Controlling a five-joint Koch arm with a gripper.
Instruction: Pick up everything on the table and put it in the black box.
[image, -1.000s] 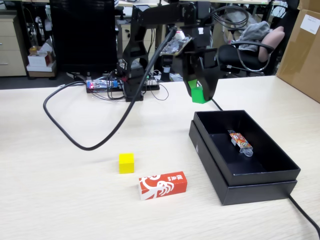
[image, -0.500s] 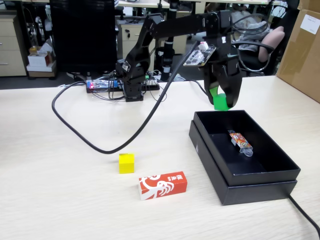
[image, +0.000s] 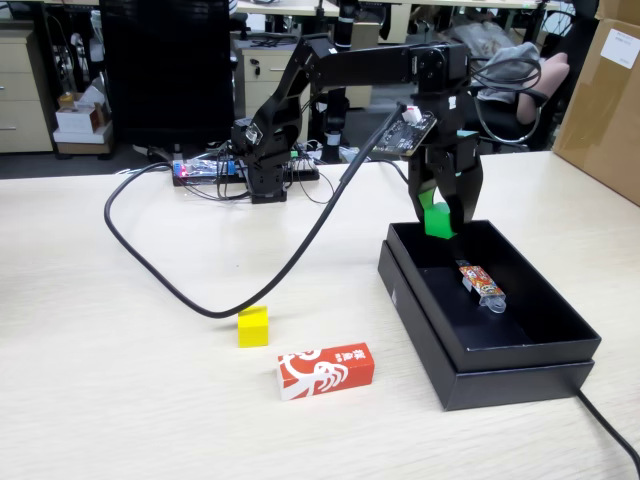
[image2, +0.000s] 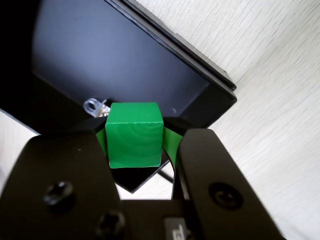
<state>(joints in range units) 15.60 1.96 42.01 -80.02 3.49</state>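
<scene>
Gripper (image: 441, 222) is closed on the green cube (image: 437, 220), which sits between the two black jaws in the upper middle of the fixed view, right at the far corner of the black box (image: 440, 335). In the wrist view the gripper (image2: 137, 142) holds the green cube (image2: 134, 134) by its two sides, and below it I see the dark floor of the black box (image2: 100, 60) together with its corner and the pale table beyond. So the cube hangs near the rim, not over the middle, and this is the risk in my opinion: if the jaws open here, the cube may hit the stepped rim and bounce out onto the table (image: 120, 400), or a jaw may touch the wall on the way down. The orange-patterned packet (image: 481, 285) lies inside the box, apart from the cube. The yellow cube (image: 253, 326) and the red carton (image: 325, 370) with white swirl print wait in the lower middle of the frame, near each other and not touching. The table is light beige wood grain, with a thick black cable (image: 190, 290) curving across it, and behind are office drawers (image: 25, 90), chairs and a cardboard box (image: 603, 95).
</scene>
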